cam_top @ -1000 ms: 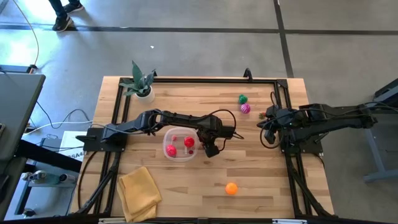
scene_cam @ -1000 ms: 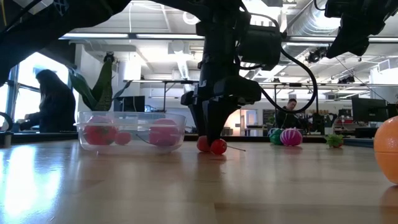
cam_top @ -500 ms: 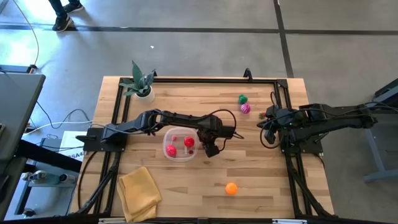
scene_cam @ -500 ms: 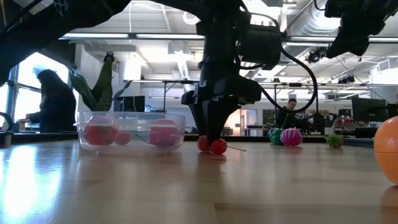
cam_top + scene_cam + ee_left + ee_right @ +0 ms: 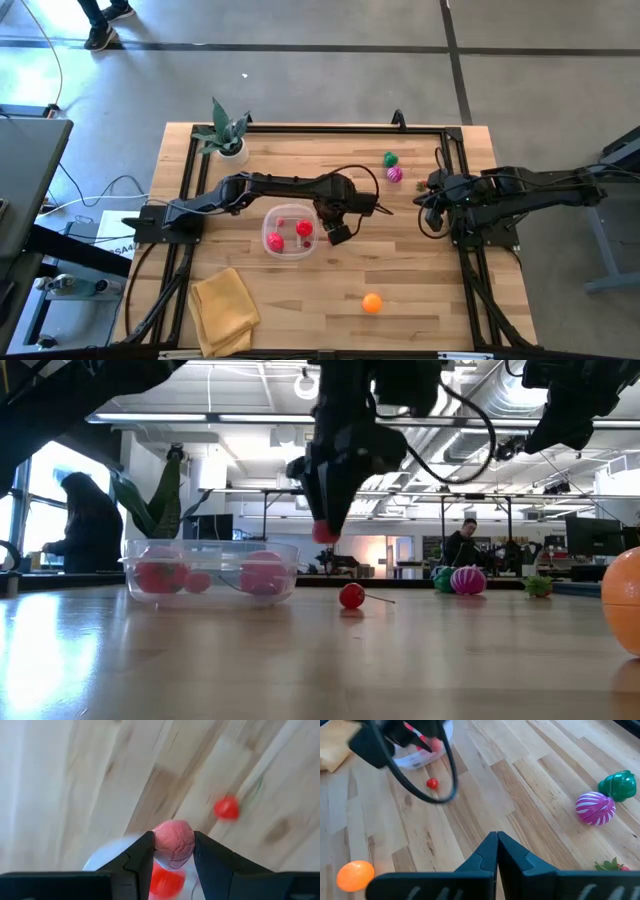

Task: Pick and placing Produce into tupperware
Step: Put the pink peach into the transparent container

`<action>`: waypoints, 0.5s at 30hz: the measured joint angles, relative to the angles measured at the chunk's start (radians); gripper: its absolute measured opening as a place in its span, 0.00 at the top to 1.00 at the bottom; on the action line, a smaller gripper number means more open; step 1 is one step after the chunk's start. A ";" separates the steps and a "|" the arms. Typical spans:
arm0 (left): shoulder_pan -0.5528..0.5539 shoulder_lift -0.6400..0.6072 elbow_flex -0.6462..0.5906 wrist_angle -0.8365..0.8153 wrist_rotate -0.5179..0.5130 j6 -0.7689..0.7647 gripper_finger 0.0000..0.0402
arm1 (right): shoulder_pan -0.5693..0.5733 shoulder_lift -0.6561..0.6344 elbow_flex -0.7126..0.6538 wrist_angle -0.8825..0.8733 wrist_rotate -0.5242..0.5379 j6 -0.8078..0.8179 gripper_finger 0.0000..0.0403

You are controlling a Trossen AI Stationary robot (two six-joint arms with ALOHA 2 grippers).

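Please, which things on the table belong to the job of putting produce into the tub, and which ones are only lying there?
Part of the job: the clear tub with red and pink pieces inside; the small red piece held by the left gripper; the loose red ball; the orange fruit; the magenta piece; the green piece.

Only lying there: the potted plant; the yellow cloth.

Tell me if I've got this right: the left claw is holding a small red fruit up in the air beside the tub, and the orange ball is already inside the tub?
Not quite. The left claw does hold a small red fruit above the table beside the tub, but the orange ball is not in the tub. The high view shows it lying on the bare table, well apart from the tub.
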 joint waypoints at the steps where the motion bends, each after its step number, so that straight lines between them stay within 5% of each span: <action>1: 0.000 -0.009 0.000 -0.006 0.000 -0.004 0.70 | 0.000 0.000 0.000 0.000 0.000 0.000 1.00; 9: -0.016 -0.084 -0.021 -0.034 -0.053 -0.010 0.70 | 0.000 0.000 0.000 0.000 0.000 0.000 1.00; 15: -0.015 -0.155 -0.170 -0.031 -0.030 -0.042 0.70 | 0.000 0.000 0.000 0.000 0.000 0.000 1.00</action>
